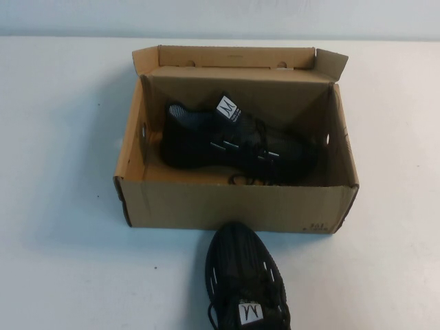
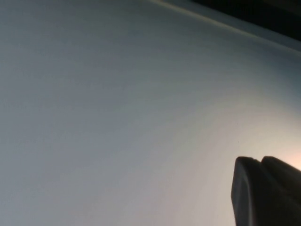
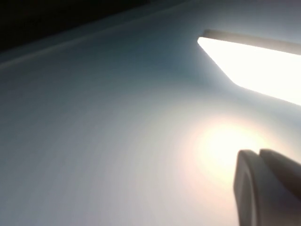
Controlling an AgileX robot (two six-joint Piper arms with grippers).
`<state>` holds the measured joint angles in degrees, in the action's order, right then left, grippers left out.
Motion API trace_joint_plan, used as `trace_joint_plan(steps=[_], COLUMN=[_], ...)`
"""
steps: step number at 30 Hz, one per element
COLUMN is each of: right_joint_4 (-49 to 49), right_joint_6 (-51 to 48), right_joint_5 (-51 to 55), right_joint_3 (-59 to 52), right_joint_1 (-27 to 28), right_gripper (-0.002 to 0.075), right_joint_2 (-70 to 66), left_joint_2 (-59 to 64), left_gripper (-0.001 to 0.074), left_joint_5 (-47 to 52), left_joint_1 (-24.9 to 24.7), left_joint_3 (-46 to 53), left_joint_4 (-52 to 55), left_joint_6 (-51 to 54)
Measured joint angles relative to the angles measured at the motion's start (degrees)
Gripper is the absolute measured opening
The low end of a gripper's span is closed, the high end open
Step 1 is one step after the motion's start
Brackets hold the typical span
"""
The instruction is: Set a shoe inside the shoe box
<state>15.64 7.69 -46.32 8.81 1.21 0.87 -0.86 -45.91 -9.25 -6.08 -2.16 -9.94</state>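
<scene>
- Desk (image 1: 62, 172): white surface as I see it from the high camera, carrying everything listed below.
- Shoe box (image 1: 234, 205): plain brown cardboard, open, standing at the middle of the desk. Its hinged lid (image 1: 237, 56) is folded back on the far side. I note round holes in the side walls and small black print at the near right corner.
- Shoe (image 1: 234, 141): black mesh sneaker lying inside the shoe box on its floor, lengthwise, heel toward the robot's left and toe toward the right. White tongue label with a black "M" faces up; short silver stripes show along its side.
- Second sneaker (image 1: 244, 278): matching black shoe on the desk outside the box, just before the near wall, toe pointing at the box and touching or almost touching it. Its own "M" label sits at the bottom edge of the high view.
- Left gripper (image 2: 263, 188): out of the high view; my left wrist camera shows only its dark tip against the ceiling, fingers pressed together, pinching nothing.
- Right gripper (image 3: 265, 188): likewise seen only from its wrist camera, pointing up at the ceiling and a lit lamp, fingers pressed together, nothing between them.
</scene>
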Motion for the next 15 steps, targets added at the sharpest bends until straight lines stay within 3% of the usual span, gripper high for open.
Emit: trace_joint_plan(steps=[11,15], right_joint_4=[-1.2,-2.5], right_joint_6=[5.1,5.1], right_joint_5=[35.2,52.6], right_joint_3=[29.7,37.5], right_joint_1=[0.1,0.1], right_gripper=[-0.0016,-0.0017], right_joint_2=[-2.9,-9.5], left_joint_2=[1.3,6.5], left_gripper=[-0.0001,-0.0001], left_joint_5=[21.6,35.5], left_joint_1=[0.0,0.0], left_joint_3=[-22.3,-29.8], left_joint_4=[1.2,1.5], left_joint_6=[1.6,1.8])
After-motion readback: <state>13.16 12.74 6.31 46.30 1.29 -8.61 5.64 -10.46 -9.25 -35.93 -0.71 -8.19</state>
